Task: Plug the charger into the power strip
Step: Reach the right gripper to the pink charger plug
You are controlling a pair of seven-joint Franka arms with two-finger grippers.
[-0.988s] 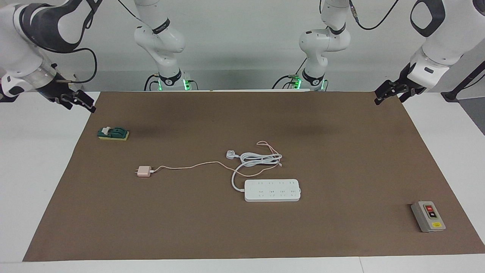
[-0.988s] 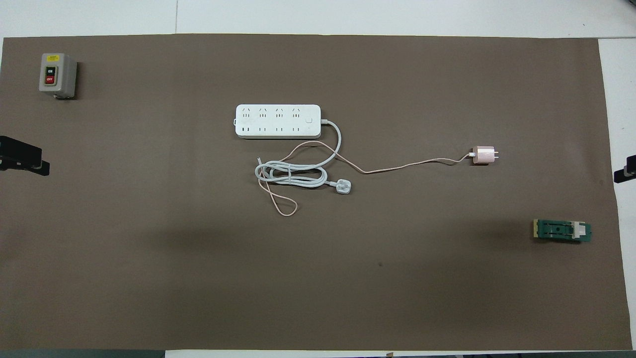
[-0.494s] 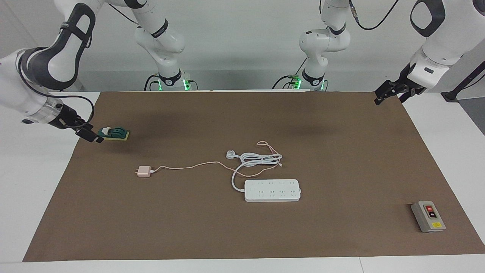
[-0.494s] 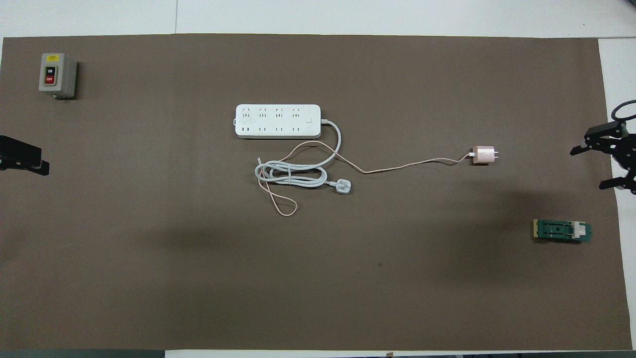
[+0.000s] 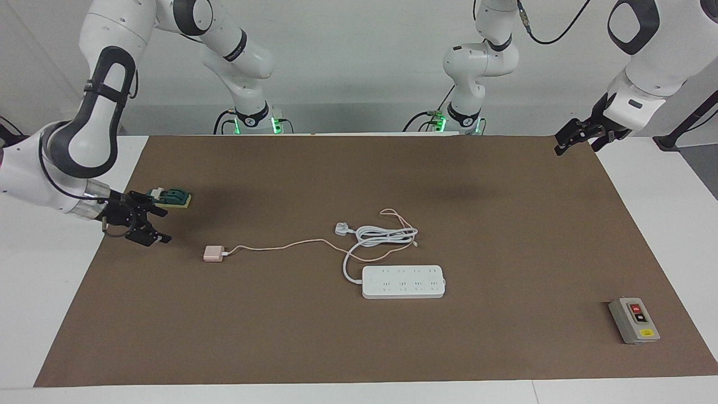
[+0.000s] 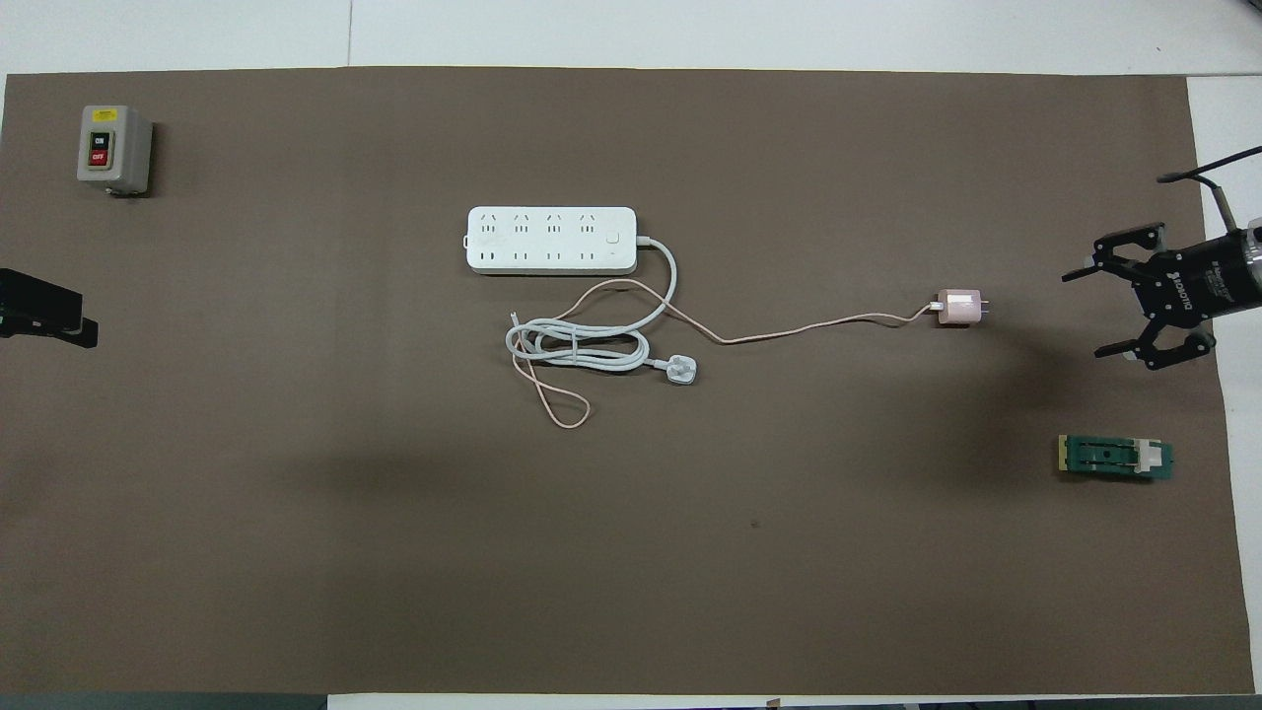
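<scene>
The pale pink charger [image 5: 212, 253] [image 6: 958, 308] lies on the brown mat, prongs pointing toward the right arm's end of the table. Its thin pink cable [image 5: 280, 245] runs to the coiled cord of the white power strip [image 5: 403, 281] [image 6: 550, 240], which lies flat with its sockets up. My right gripper [image 5: 164, 226] [image 6: 1085, 314] is open and empty, low over the mat's edge beside the charger's prong end, a short gap from it. My left gripper [image 5: 561, 146] [image 6: 84, 335] waits over the mat's edge at the left arm's end.
The strip's thick white coiled cord [image 6: 577, 347] and three-pin plug [image 5: 341, 228] lie just nearer to the robots than the strip. A green block on a yellow pad [image 5: 174, 197] [image 6: 1114, 458] sits near the right gripper. A grey button box [image 5: 634, 320] [image 6: 113, 148] sits at the left arm's end.
My right arm has swung down and in from the table's edge to the mat beside the charger, fingers open. The left arm and the objects have not moved.
</scene>
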